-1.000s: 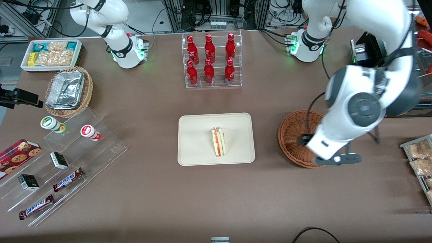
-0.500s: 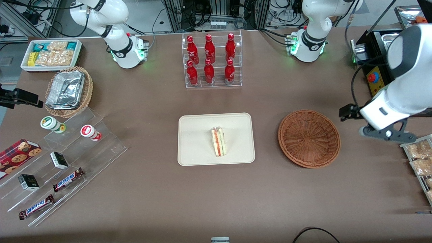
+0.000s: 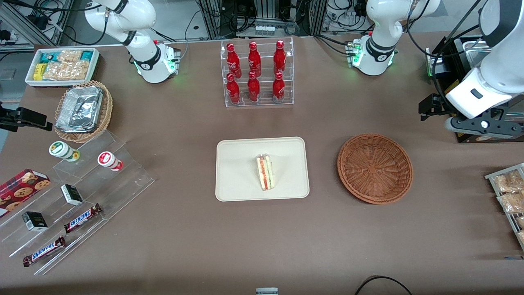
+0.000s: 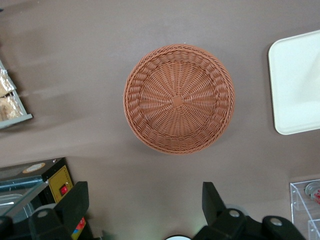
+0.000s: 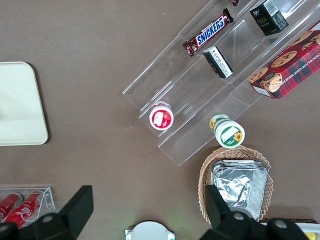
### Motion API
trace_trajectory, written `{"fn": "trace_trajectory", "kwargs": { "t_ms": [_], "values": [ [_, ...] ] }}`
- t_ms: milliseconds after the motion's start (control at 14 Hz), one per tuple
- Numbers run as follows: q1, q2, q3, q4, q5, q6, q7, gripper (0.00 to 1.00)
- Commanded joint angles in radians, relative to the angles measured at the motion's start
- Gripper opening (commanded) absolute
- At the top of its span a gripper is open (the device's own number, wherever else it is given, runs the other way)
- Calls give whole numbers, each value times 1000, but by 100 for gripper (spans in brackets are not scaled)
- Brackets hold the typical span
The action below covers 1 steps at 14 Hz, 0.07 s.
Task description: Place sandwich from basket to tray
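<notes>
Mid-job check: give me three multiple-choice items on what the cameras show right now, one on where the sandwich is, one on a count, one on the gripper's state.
1. Where is the sandwich?
A. In the basket
B. On the tray
C. On the bare table

2. How many red bottles stand in the clear rack?
A. Four
B. Six
C. Eight

3. What is the state of the gripper?
A. Open and empty
B. Shut on the sandwich
C. Shut on a bottle

Answers:
1. B: the wedge lies on the tray, and the basket holds nothing.
2. B: two rows of three bottles show in the front view.
3. A: the wrist view shows its two fingers wide apart with nothing between them, high above the table toward the working arm's end, the basket in sight under it.
</notes>
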Motion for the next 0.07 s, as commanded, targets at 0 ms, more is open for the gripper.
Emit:
{"fn": "trace_trajectory", "kwargs": {
  "t_ms": [0],
  "values": [
    [-17, -32, 28, -22, -31, -3, -36, 100]
  ]
}}
